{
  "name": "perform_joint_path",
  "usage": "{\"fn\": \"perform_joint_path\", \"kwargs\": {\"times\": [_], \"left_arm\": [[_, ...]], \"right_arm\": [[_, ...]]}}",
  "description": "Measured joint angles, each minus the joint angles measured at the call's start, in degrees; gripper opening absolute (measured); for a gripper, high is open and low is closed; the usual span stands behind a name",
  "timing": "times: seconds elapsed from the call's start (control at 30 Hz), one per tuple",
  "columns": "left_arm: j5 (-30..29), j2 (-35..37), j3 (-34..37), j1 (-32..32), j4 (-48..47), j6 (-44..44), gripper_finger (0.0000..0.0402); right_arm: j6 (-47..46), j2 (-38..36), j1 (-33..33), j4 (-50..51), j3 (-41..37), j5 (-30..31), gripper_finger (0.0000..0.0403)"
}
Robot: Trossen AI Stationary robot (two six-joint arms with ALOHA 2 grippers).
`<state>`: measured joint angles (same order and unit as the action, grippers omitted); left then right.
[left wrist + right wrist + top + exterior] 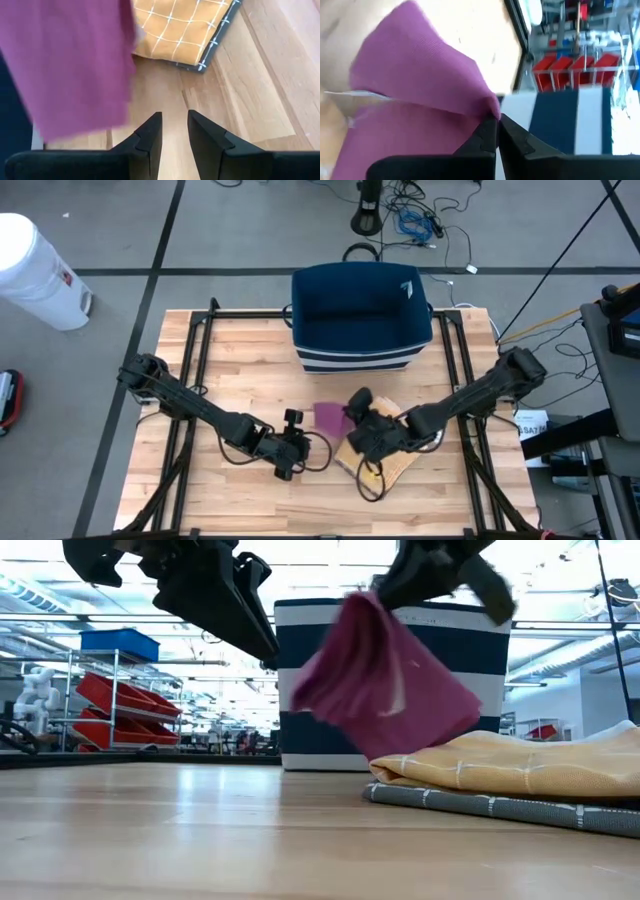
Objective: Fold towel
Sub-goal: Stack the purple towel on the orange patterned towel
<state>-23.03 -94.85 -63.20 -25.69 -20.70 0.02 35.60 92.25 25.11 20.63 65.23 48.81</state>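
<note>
A magenta towel (385, 680) hangs from my right gripper (496, 125), which is shut on it above the table's middle (358, 408). In the high view the towel (328, 416) shows just left of that gripper. My left gripper (174, 131) is open and holds nothing. It hovers near the table's near-middle (290, 455), pointing toward the towel (65, 65). A folded yellow towel (500, 765) lies on a folded grey one (480, 805); the stack (385, 460) rests flat on the table beside the hanging towel. My right gripper pinches a bunched corner of the magenta towel (487, 107) between its two fingertips, coming from above. Several layers seem gathered there. The cloth hangs slack below the fingers (400, 580); I cannot tell whether its lower edge (400, 750) touches the yellow towel.
A navy bin with white stripes (362, 315) stands at the table's far middle, right behind the towel. The wooden table (230, 370) has a black frame along its sides. A white bucket (35, 270) and cables lie on the floor beyond.
</note>
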Motion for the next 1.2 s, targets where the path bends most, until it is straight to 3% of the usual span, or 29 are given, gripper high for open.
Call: {"fn": "perform_joint_path", "kwargs": {"times": [0.23, 0.43, 0.57, 0.8, 1.2], "left_arm": [[0.0, 0.0, 0.0, 0.0, 0.1, 0.5, 0.0099], [0.0, 0.0, 0.0, 0.0, 0.1, 0.3, 0.0099], [0.0, 0.0, 0.1, -0.3, 0.2, 0.2, 0.0099], [0.0, 0.0, 0.1, -0.4, 0.1, -1.1, 0.0099], [0.1, 0.1, 0.1, -0.4, 0.2, -1.1, 0.0099]], "right_arm": [[-9.2, -5.8, 1.5, 16.6, 0.0, 10.6, 0.0000], [-14.6, -10.5, 3.3, 24.0, 0.0, 13.9, 0.0000], [-21.1, -11.6, 4.6, 26.2, 0.0, 6.8, 0.0000], [-40.7, -9.0, 6.3, 25.7, -4.8, -15.7, 0.0000], [-63.0, -6.6, 11.4, 13.9, -17.1, -19.3, 0.0005]]}}
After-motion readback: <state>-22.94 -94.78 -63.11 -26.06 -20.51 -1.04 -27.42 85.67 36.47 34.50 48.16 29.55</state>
